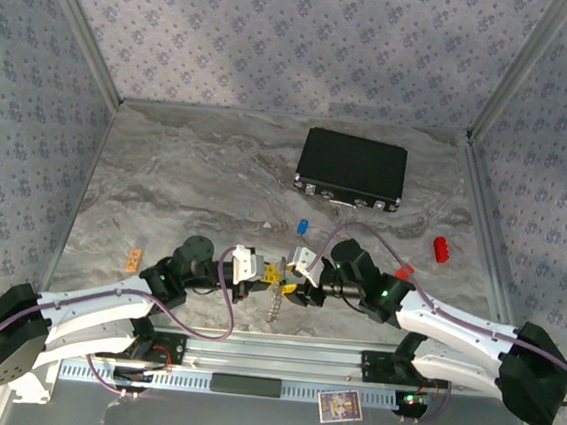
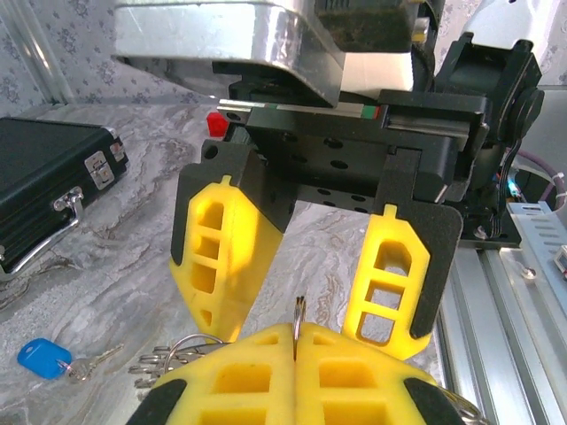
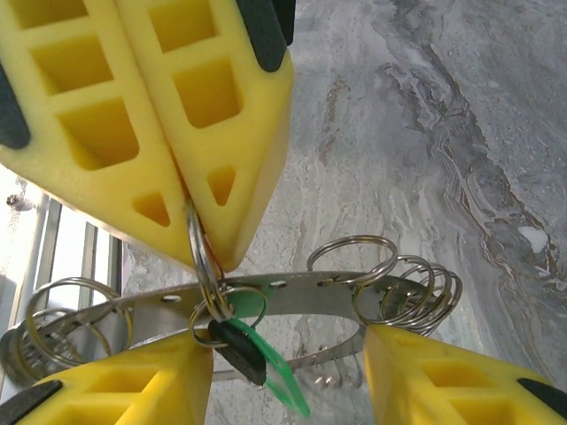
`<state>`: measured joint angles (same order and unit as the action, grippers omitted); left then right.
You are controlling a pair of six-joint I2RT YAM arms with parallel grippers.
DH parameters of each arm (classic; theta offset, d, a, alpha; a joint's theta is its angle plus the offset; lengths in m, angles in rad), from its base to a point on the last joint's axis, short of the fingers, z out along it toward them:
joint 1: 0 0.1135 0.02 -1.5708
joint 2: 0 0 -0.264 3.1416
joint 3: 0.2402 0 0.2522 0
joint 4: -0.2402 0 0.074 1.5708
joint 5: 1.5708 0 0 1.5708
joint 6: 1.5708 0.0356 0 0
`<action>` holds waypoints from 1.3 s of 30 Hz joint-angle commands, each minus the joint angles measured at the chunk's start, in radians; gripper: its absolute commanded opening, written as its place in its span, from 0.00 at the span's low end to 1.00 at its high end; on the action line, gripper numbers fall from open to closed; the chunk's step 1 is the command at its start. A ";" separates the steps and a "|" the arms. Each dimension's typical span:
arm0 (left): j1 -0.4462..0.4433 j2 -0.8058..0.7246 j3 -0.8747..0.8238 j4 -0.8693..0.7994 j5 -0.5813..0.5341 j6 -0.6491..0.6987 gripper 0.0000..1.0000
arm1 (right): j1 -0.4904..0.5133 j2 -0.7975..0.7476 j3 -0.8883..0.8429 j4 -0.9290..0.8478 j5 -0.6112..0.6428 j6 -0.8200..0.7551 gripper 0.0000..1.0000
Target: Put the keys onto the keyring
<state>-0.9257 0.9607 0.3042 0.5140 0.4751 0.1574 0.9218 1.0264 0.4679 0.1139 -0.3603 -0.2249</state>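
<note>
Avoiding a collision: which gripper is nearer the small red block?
Right. The right gripper sits left of the red block; the left gripper lies farther left, facing it.

top external: high, behind both arm bases [image 1: 145, 348], facing down and forward across the whole grey marbled table [image 1: 166, 181] | left wrist: close, facing the yellow-fingered right gripper [image 2: 301, 317] | right wrist: close, facing the yellow-fingered left gripper [image 3: 200, 241] | shared: silver metal keyring [image 3: 310, 290] between them

2 keys [image 2: 42, 358], 1 keyring [image 3: 301, 286], 1 blk case [image 1: 353, 167]

Green key [image 3: 282, 376] hanging at the keyring [image 3: 301, 285]; blue key [image 2: 42, 357] flat on table [image 2: 133, 283].
</note>
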 commanded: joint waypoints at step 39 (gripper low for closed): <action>-0.004 0.002 0.020 -0.031 -0.073 -0.025 0.31 | -0.032 -0.105 0.141 -0.253 -0.011 -0.044 0.00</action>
<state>-0.9257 0.9668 0.3172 0.4671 0.4133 0.1608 0.8841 0.9386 0.5533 -0.0719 -0.3996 -0.2409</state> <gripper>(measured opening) 0.282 0.065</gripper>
